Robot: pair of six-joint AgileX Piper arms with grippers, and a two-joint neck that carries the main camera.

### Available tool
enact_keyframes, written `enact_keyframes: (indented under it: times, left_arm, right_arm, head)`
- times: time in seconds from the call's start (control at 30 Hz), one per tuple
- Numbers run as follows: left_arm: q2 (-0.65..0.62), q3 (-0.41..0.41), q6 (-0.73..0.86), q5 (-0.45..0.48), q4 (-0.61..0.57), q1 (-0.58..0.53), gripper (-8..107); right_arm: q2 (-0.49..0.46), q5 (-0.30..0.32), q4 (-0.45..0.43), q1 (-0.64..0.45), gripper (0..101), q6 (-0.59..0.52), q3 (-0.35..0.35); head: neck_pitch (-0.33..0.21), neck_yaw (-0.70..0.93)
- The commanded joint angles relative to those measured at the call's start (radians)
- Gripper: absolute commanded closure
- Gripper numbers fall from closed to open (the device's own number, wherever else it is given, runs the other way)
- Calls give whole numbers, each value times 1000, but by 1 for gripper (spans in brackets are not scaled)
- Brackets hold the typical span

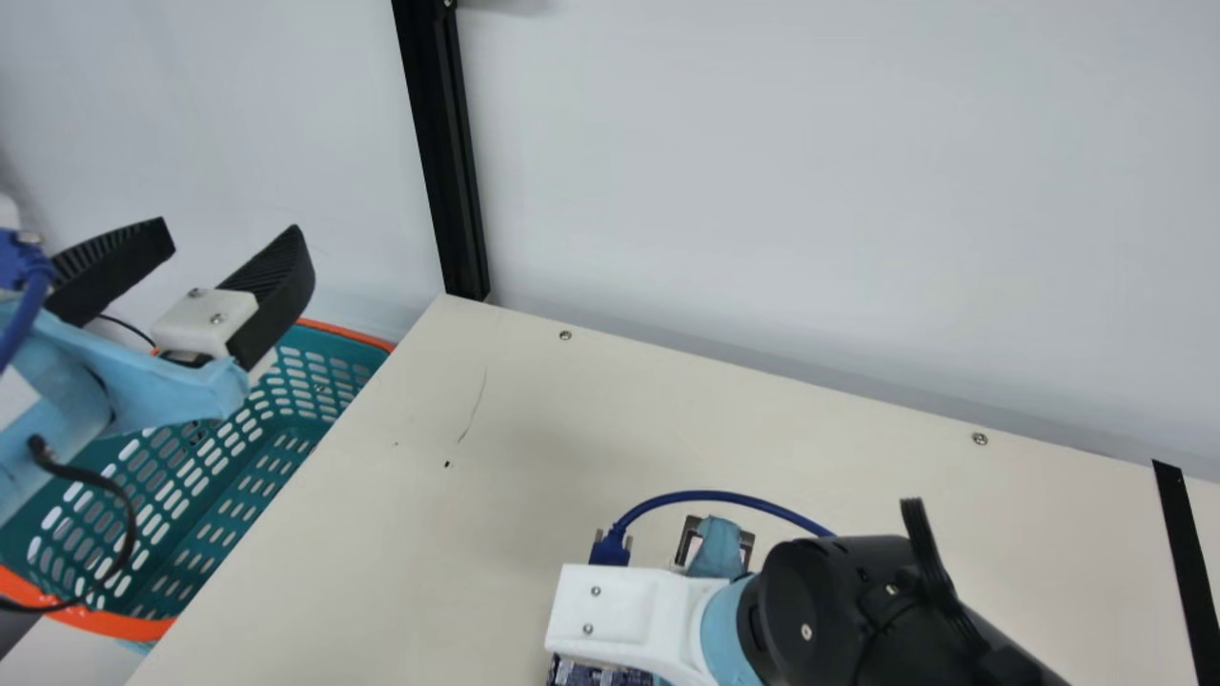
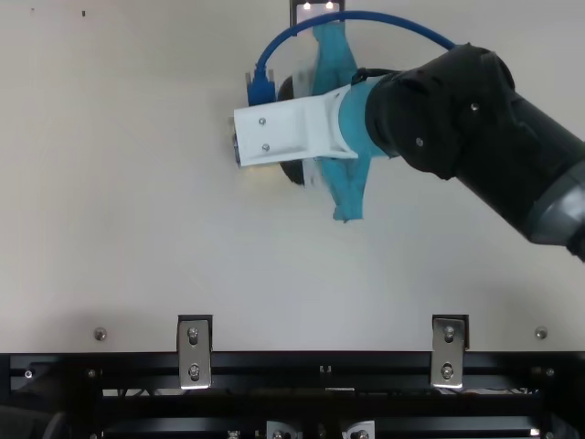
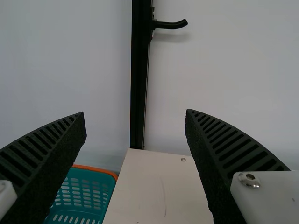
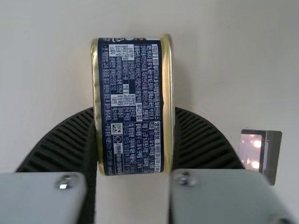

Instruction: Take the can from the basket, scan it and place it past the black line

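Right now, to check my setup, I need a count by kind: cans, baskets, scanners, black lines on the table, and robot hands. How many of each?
Can: 1
Basket: 1
Scanner: 1
Black line: 1
Left hand and right hand: 2
Total: 6

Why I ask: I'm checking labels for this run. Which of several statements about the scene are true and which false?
1. The right gripper is closed on a gold-rimmed can. True.
2. The left gripper is holding a second can. False: its fingers are apart with nothing between them.
3. The basket is teal with an orange rim. True.
4. The black line is at the main view's left edge. False: it is near the right edge.
5. The can's printed side is dark blue with pale lettering. True.
6. The can has been set down past the black line. False: the right gripper holds it.
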Motion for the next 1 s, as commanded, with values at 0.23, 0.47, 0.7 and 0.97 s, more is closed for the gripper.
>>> enact_keyframes:
  times: [0.23, 0.47, 0.7, 0.97]
  left_arm:
    - [0, 0, 0, 0, 0, 0, 9]
    - [0, 0, 0, 0, 0, 0, 9]
    - [0, 0, 0, 0, 0, 0, 9]
    - [0, 0, 0, 0, 0, 0, 9]
  right_arm:
    - [-12, 1, 5, -6, 101, 10, 12]
    - [-32, -3, 5, -9, 101, 21, 27]
    - [-62, 4, 4, -5, 101, 37, 27]
    - [-118, 22, -5, -12, 101, 60, 17]
  head:
    - [-32, -5]
    - [-32, -5]
    - [-32, -5]
    - [-32, -5]
